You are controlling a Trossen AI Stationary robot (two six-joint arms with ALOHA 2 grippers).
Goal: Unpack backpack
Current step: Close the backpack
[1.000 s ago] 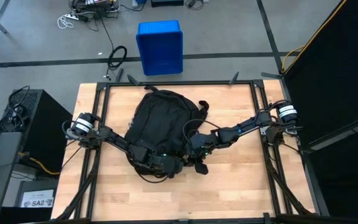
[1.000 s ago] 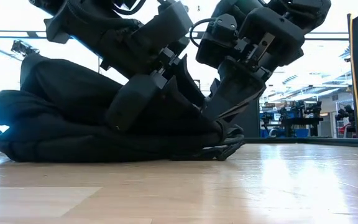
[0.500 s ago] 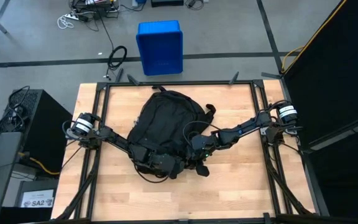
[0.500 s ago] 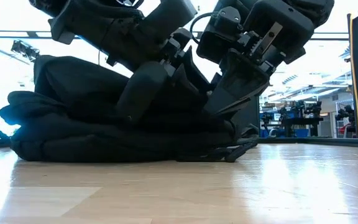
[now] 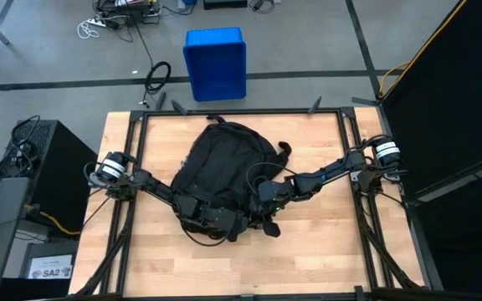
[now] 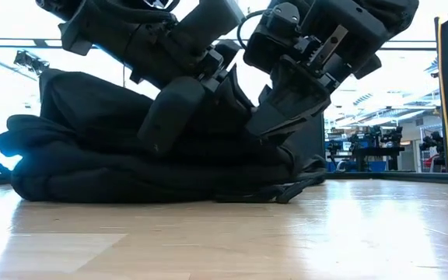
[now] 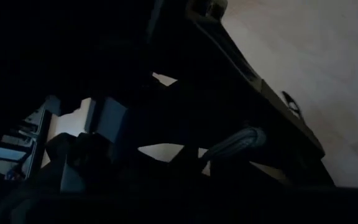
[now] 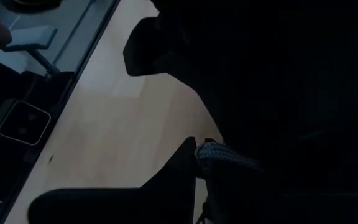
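Observation:
The black backpack [image 5: 224, 163] lies flat on the middle of the table, its rounded top toward the far edge; in the low view the backpack [image 6: 92, 155] rests on its broad face. My left gripper [image 5: 223, 224] is down at the pack's near edge, dark against the fabric. My right gripper [image 5: 266, 211] is at the pack's near right corner, slanting down into it [image 6: 282, 117], shut on a grey woven cord [image 8: 219, 155]. The same grey cord [image 7: 238, 140] shows in the left wrist view. A loose strap end [image 6: 286, 190] trails on the wood. My right gripper has the end of the grey woven cord [image 8: 205, 150] at the backpack's near right corner right beside one fingertip [image 8: 188, 148]. The other finger is lost against the black fabric. It comes slanting down from the table's right. The pack stays on the table.
A blue crate [image 5: 215, 63] stands on the floor beyond the far edge. Black frame rails [image 5: 132, 167] run along the table's left and right sides. Bare wood [image 5: 308, 251] lies near and to the right of the pack.
The backpack has slid a little toward the table's right and bunched slightly higher at its near end, most of it in the first half second. Both grippers stayed about where they were.

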